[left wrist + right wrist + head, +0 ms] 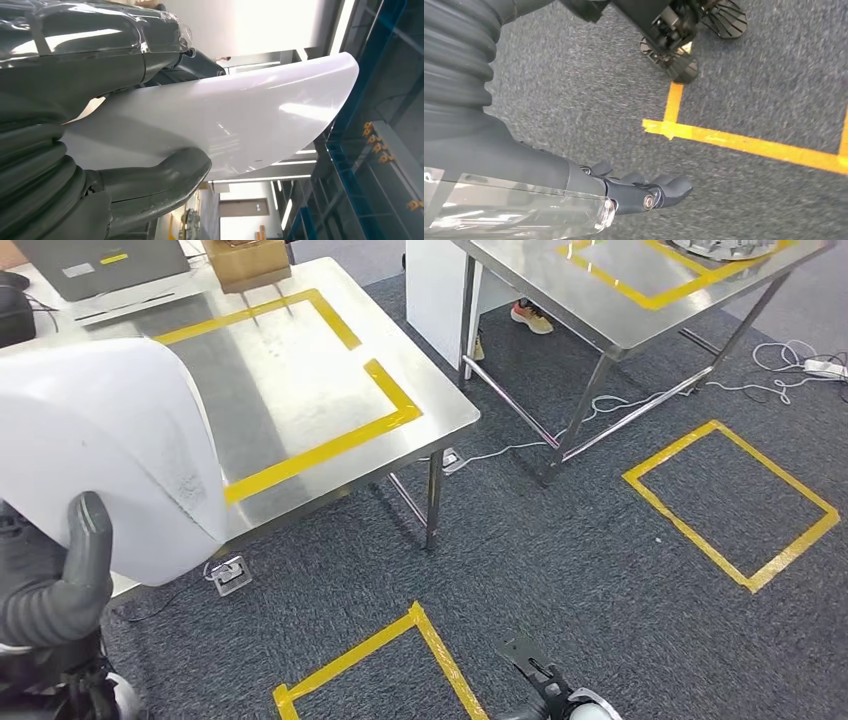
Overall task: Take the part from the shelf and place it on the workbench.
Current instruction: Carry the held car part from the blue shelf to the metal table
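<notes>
The left hand (pixel 60 575) grips the white curved part (pixel 110 450) by its near edge, thumb across it, holding it raised over the near-left of the steel surface (pixel 300 370) (presumably for lowering inside the yellow tape). The right hand (pixel 644 192) hangs empty over carpet, fingers open.

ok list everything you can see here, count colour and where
part: one, white, curved, held over the near table's corner
tables: two, steel, yellow tape outlines on top
cardboard box: one, brown, far edge of the near table
laptop: one, grey, near table's far left
tape squares: two, yellow, on the grey carpet
cables: white, under the far table
person's shoe: one, orange, under the far table
left hand: grips the part
right hand: hangs over the carpet, fingers open, holding nothing
</notes>
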You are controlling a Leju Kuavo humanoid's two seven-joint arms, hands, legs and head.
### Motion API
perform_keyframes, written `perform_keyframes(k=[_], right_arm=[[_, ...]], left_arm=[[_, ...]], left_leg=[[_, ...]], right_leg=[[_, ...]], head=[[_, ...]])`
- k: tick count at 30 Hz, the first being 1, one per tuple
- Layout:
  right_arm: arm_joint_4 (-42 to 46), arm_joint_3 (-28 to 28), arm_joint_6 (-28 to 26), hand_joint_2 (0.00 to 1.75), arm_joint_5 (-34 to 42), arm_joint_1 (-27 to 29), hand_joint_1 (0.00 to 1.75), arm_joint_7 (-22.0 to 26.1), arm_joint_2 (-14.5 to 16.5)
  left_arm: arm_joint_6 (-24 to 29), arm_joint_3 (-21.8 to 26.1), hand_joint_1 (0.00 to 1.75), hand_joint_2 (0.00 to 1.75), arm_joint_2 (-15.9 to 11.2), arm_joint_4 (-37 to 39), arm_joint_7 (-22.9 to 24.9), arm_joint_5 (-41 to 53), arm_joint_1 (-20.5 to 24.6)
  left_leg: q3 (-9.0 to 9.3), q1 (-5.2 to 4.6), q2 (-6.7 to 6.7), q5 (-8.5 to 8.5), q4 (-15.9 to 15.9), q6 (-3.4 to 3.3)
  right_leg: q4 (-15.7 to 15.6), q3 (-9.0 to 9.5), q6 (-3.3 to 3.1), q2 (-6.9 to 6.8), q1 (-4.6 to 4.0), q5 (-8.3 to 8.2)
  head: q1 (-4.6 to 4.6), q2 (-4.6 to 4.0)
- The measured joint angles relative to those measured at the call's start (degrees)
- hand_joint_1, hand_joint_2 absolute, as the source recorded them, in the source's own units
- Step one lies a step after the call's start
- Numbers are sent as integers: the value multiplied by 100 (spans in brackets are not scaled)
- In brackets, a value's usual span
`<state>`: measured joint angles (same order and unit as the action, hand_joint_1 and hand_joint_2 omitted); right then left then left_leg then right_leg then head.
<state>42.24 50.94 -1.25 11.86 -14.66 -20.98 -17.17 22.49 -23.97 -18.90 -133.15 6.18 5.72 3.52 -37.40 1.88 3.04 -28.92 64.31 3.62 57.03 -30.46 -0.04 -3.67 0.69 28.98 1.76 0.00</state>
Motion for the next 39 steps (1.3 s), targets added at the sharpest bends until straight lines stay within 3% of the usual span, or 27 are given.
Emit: perform_keyframes(k=[1,3,5,7,9,11,12,13,15,16,18,20,22,24,26,27,28,30,31,33,35,36,37,39], right_arm=[[-3,-4,4,175,-4,-8,0,2,-1],[-13,-19,9,175,-12,-26,0,10,2],[-25,-30,12,175,-13,-28,0,18,15],[-38,-34,13,175,-12,-21,0,20,22],[-48,-34,13,175,-12,-4,0,21,27],[-60,-33,16,175,-12,21,0,21,28],[-66,-33,18,175,-12,28,0,21,31],[-69,-33,19,175,-12,26,0,21,35],[-74,-34,20,175,-12,1,0,21,33],[-75,-35,20,175,-12,-13,0,21,28],[-81,-37,20,175,-12,-36,0,26,10],[-83,-40,21,175,-12,-61,0,35,8],[-78,-42,26,175,-12,-97,0,44,28],[-79,-40,31,175,-11,-107,0,49,44],[-85,-38,34,175,-10,-79,0,50,49],[-86,-37,36,175,-10,-63,0,50,53],[-88,-36,38,175,-10,-52,0,50,57],[-90,-38,38,175,-10,-51,0,51,66],[-92,-39,39,175,-10,-56,0,52,64],[-96,-42,38,175,-10,-66,0,55,59],[-98,-41,37,175,-10,-68,0,56,61],[-101,-41,37,175,-10,-66,0,56,61],[-104,-41,37,175,-10,-64,0,56,63],[-112,-39,37,175,-10,-47,0,56,65]], left_arm=[[-11,1,175,175,2,0,3,-4,1],[-21,1,175,175,5,0,12,-10,-2],[-21,2,175,175,8,-2,17,-14,2],[-22,2,175,175,10,-2,18,-16,11],[-25,2,175,175,12,0,19,-20,22],[-28,2,175,175,14,8,18,-22,29],[-28,2,175,175,15,13,18,-23,29],[-28,2,175,175,15,17,18,-23,29],[-28,2,175,175,16,23,17,-24,31],[-28,2,175,175,17,25,16,-25,34],[-28,2,175,175,17,36,16,-25,38],[-28,4,175,175,19,45,16,-26,37],[-28,7,175,175,20,48,12,-28,45],[-28,7,175,175,22,56,7,-29,63],[-27,6,175,175,23,73,6,-31,68],[-27,6,175,175,23,82,7,-32,67],[-26,6,175,175,23,89,7,-34,66],[-26,6,175,175,24,95,4,-39,67],[-26,5,175,175,25,97,1,-43,67],[-26,5,175,175,28,103,-4,-49,58],[-26,5,175,175,30,106,-8,-55,51],[-26,5,175,175,30,106,-10,-56,52],[-27,4,175,175,31,107,-12,-56,58],[-30,4,175,175,32,107,-16,-56,68]], left_leg=[[117,-8,133,47,-211,-24],[148,-42,251,0,-278,-159],[133,-35,124,15,-278,-282],[118,-32,-15,43,-287,-347],[96,-49,-167,72,-293,-394],[73,-89,-338,96,-293,-430],[67,-113,-429,106,-293,-445],[66,-139,-518,116,-293,-457],[70,-176,-673,140,-301,-471],[67,-187,-735,156,-306,-467],[45,-148,-846,199,-326,-425],[35,-107,-919,246,-375,-359],[-24,-135,-666,145,-305,-316],[-246,-139,-351,-173,149,-270],[-496,-81,-301,-429,726,-188],[-527,-50,-291,-429,834,-140],[-452,-24,-262,-330,745,-92],[-85,2,-26,-53,154,-1],[61,-2,136,23,-104,-2],[148,-31,329,-3,-276,-123],[125,-35,227,4,-255,-270],[115,-35,157,17,-259,-303],[105,-33,82,34,-264,-335],[79,-37,-72,67,-272,-388]], right_leg=[[79,-19,54,-40,1,51],[162,-27,122,-106,-23,113],[181,-5,162,-146,-11,154],[397,-70,198,11,17,361],[1006,-314,196,222,26,741],[1616,-590,155,286,11,969],[1694,-640,114,303,-6,926],[1556,-597,54,330,-31,771],[878,-324,-116,474,-103,358],[576,-197,-191,559,-126,226],[291,-80,-275,662,-169,145],[123,-13,-301,608,-191,63],[-131,86,-286,507,-154,-57],[-263,108,-239,394,-113,-140],[-247,73,-205,258,-83,-144],[-219,58,-178,184,-62,-129],[-181,45,-142,117,-38,-107],[-51,17,-30,11,7,-27],[39,-1,32,-31,8,28],[153,-18,114,-100,-19,107],[169,-3,139,-179,-22,129],[191,-3,154,-159,-7,171],[293,-36,171,-83,9,273],[839,-247,190,162,26,649]], head=[[-19,0],[-14,0],[30,0],[54,0],[80,0],[98,0],[106,0],[109,0],[107,0],[96,0],[84,0],[107,0],[116,0],[82,0],[48,0],[39,0],[33,0],[18,0],[-6,0],[-7,0],[37,0],[53,0],[56,0],[69,0]])
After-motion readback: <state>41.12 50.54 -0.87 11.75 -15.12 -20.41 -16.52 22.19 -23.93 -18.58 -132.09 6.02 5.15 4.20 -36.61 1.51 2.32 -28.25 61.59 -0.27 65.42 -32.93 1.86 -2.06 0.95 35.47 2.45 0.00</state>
